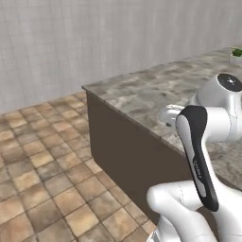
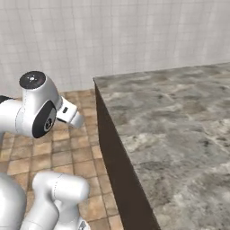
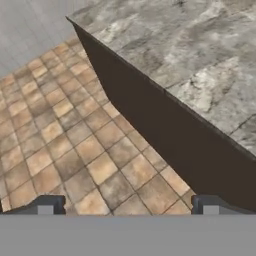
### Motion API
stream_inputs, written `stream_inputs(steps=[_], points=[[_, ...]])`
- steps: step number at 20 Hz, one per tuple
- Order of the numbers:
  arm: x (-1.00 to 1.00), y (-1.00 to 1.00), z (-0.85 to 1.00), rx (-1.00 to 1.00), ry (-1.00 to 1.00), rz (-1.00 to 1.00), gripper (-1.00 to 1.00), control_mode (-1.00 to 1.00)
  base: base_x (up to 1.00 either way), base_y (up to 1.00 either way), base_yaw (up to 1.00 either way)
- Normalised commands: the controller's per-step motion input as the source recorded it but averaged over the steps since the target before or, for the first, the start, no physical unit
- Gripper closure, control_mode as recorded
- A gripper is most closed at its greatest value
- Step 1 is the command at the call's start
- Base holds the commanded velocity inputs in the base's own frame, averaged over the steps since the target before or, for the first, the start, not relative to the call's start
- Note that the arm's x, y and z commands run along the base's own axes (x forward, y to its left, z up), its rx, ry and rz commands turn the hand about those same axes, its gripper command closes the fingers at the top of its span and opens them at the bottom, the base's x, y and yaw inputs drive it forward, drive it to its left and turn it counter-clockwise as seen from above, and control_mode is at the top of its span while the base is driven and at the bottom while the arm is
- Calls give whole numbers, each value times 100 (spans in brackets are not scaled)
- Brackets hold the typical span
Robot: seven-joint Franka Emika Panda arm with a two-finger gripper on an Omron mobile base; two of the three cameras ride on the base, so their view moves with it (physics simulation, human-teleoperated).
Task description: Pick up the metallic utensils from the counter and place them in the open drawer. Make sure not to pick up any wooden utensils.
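The counter (image 1: 142, 90) is a grey-brown marbled top over a dark brown cabinet side; I am at its corner. It also runs across the right base view (image 2: 179, 117) and the upper right of the hand view (image 3: 190, 50). My gripper (image 3: 127, 206) is open, its two dark fingertips (image 3: 46, 205) wide apart with nothing between them. It hangs over the tiled floor just off the counter's end. The metallic utensils, the wooden utensils and the open drawer are out of view.
The dark cabinet end panel (image 1: 127, 151) drops straight to a tan tiled floor (image 1: 42, 165), which is open to the left. A pale tiled wall (image 2: 112, 36) stands behind. A small green plant (image 1: 236, 54) sits at the counter's far right.
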Motion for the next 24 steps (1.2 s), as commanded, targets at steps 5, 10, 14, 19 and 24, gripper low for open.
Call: stream_inputs(steps=[5,10,14,19,24], points=[[0,0,0,0,0,0,-100,100,100,100,-51],[0,0,0,0,0,0,-100,100,97,100,-47],[0,0,0,0,0,0,-100,100,55,100,-32],[0,0,0,0,0,0,-100,100,7,100,-18],[0,0,0,0,0,0,-100,100,0,100,-14]])
